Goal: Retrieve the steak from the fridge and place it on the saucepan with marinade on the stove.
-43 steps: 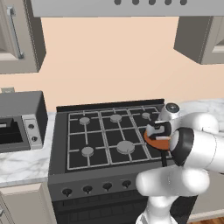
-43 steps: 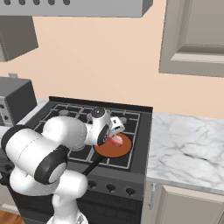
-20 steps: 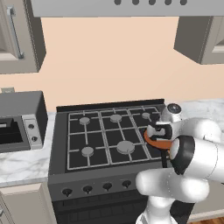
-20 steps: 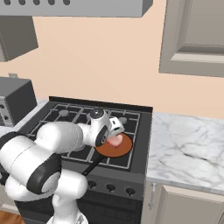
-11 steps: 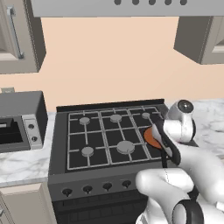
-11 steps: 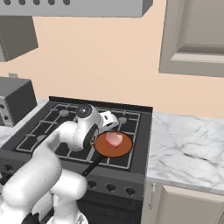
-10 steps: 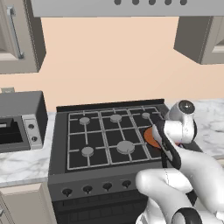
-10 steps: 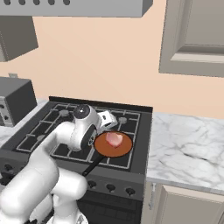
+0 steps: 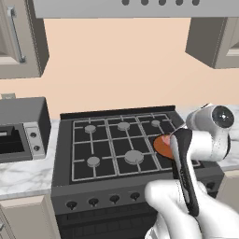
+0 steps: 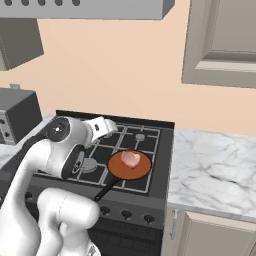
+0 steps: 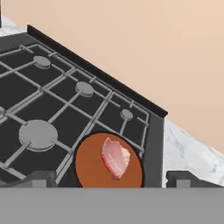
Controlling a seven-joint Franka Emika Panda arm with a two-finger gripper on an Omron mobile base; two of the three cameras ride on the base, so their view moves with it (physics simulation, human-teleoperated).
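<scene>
The steak point(image 10: 131, 159), a small red-pink slab, lies flat inside the orange-brown saucepan point(image 10: 120, 172) on the front right burner of the dark stove point(image 10: 150, 142). In the hand view the steak point(image 11: 115, 158) rests on the pan's point(image 11: 89, 166) right half. My gripper point(image 10: 110, 127) hovers above and to the left of the pan, apart from it. My gripper point(image 11: 111, 180) is open, its fingertips point(image 11: 40, 178) far apart with nothing between them. In the left base view my arm hides most of the saucepan point(image 9: 162, 145). The fridge is out of view.
A grey microwave point(image 9: 18, 128) stands on the counter left of the stove point(image 9: 93, 144). A marble counter point(image 10: 215, 170) runs to the right. Knobs point(image 9: 93, 201) line the stove's front. Wall cabinets point(image 10: 220, 40) and a range hood point(image 9: 116, 7) hang overhead.
My hand has lifted off the saucepan and drawn back toward the stove's middle. The steak stays lying in the pan, now uncovered.
</scene>
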